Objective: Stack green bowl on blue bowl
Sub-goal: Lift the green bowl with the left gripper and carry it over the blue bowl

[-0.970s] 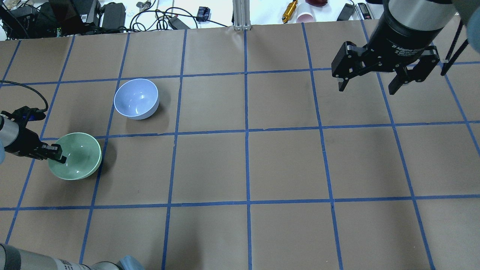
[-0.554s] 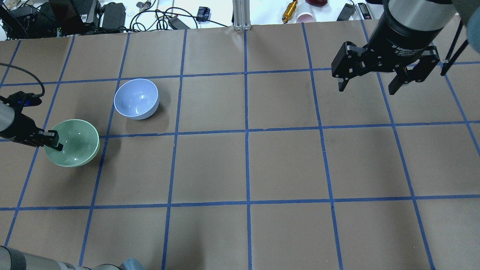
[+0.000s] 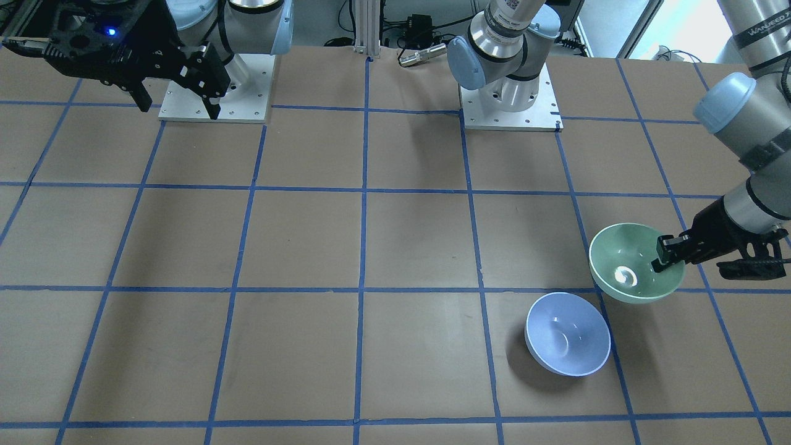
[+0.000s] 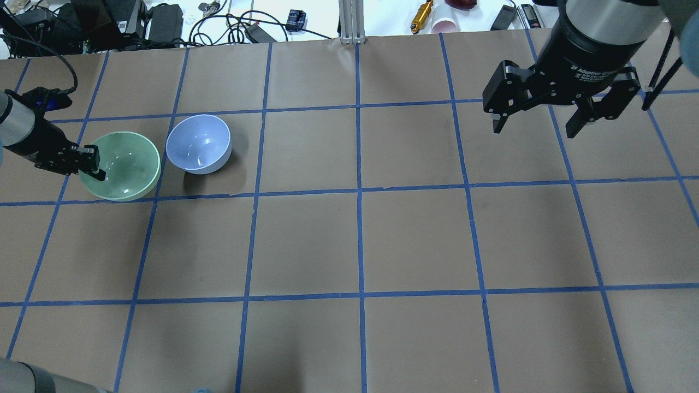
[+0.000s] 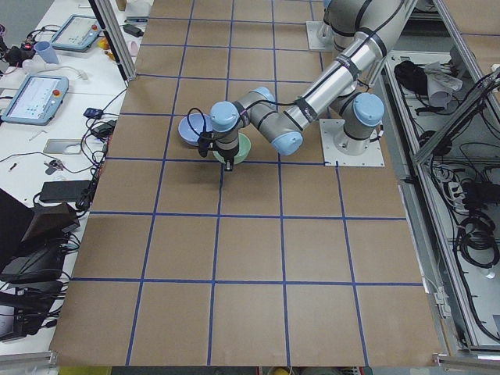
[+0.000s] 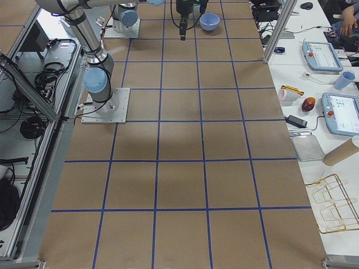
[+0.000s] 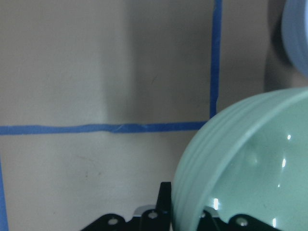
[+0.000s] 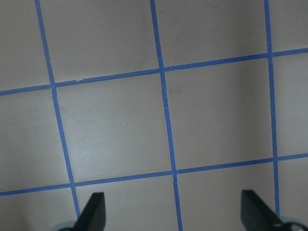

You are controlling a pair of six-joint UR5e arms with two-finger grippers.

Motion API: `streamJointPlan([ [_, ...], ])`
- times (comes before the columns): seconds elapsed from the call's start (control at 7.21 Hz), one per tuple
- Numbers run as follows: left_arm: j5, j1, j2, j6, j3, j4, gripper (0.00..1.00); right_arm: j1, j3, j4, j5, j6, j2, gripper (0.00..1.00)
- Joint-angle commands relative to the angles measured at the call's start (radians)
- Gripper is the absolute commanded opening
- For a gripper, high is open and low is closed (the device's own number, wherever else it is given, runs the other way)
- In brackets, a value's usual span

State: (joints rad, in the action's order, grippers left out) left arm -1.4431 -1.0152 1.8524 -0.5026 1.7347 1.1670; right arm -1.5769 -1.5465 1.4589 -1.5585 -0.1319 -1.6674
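While the blue bowl has kept its place near the left end of the table, in the half toward the far edge, the green bowl has travelled. One second ago you could see it closer to the robot's edge of the table, about half a grid square nearer. Now it has crossed the blue tape line and hangs just beside the blue bowl, on the side of the table's left end. A small gap shows between the two rims in the overhead view. It is beside the blue bowl, not over it.

The left gripper has moved together with the green bowl. Its two fingers are closed on the wall of the bowl at the rim, one finger inside and the other outside. In the left wrist view the bowl is tilted. It seems lifted off the table, but I cannot tell this for sure.

The right gripper has not moved. It hangs over the right half of the table with its fingers spread wide, and it touches nothing.
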Motion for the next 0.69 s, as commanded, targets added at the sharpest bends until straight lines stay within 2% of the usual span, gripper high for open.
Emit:
streamJointPlan([
  [0.0, 0.093, -0.023, 0.017, 0.071, -0.064, 0.04, 0.0, 0.002, 0.0, 0.0, 0.0, 0.0, 0.0, 1.0],
  [0.28, 0.109, -0.048, 0.045, 0.119, -0.07, 0.025, 0.0, 0.0, -0.001, 0.0, 0.0, 0.0, 0.0, 1.0],
  [0.55, 0.131, -0.118, 0.086, 0.209, -0.13, 0.02, 0.0, 0.0, -0.001, 0.001, 0.0, 0.0, 0.0, 1.0],
])
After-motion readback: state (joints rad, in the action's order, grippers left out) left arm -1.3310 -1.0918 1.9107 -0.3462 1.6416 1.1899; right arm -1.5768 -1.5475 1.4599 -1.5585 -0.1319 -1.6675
